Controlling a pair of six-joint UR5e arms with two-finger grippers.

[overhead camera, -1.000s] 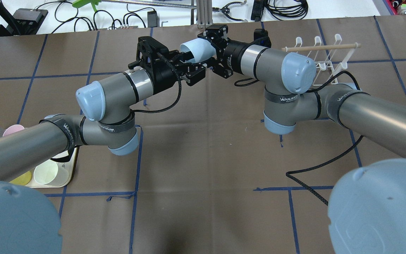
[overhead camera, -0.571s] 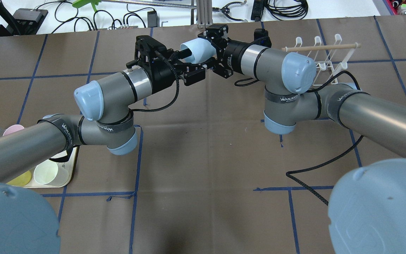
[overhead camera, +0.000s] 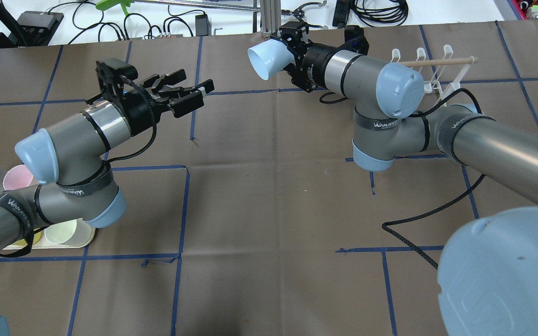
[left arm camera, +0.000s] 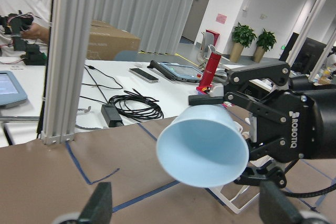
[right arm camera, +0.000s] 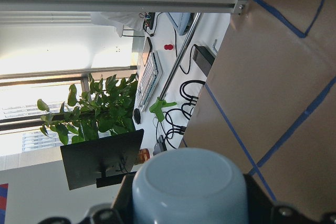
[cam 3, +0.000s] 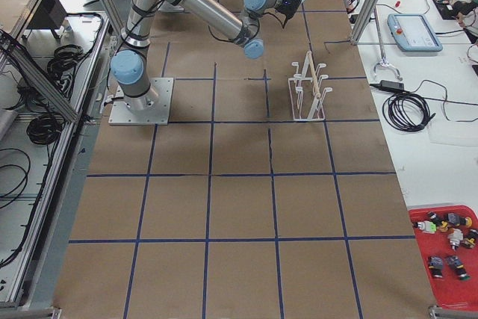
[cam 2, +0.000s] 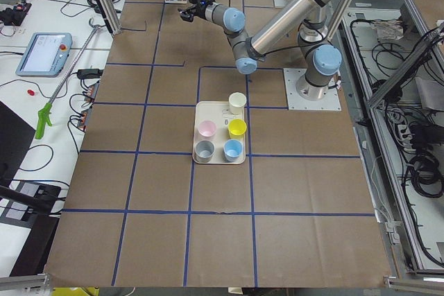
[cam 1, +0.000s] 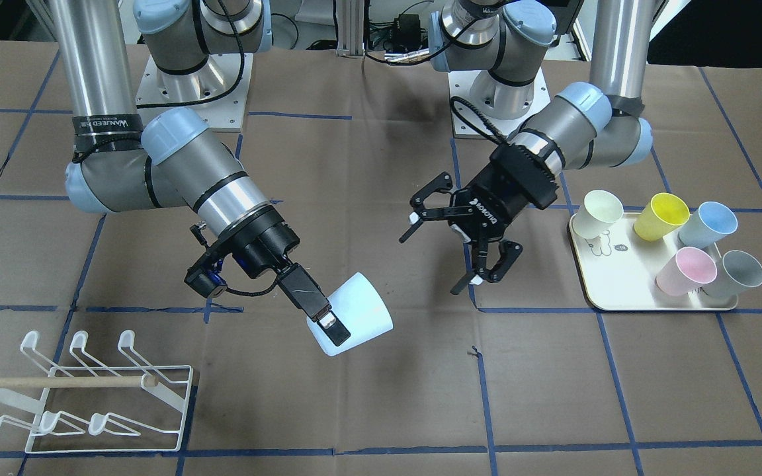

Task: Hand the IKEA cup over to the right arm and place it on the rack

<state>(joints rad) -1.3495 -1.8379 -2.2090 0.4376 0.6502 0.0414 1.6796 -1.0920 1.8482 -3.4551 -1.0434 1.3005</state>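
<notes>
Orientation decides it: your right pincer point(cam 1: 336, 325) clamps the pale blue plastic cup point(cam 1: 360, 312) above the bench point(cam 1: 381, 410), mouth facing away from the white wire rack point(cam 1: 57, 382), well apart; left pincer point(cam 1: 428, 266) spread, empty.

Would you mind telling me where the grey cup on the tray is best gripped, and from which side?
Probably at its rim, from above: the grey cup stands upright, mouth open, so one finger can go inside the wall and one outside. Choose the side away from the pink cup, which stands close beside it.
</notes>
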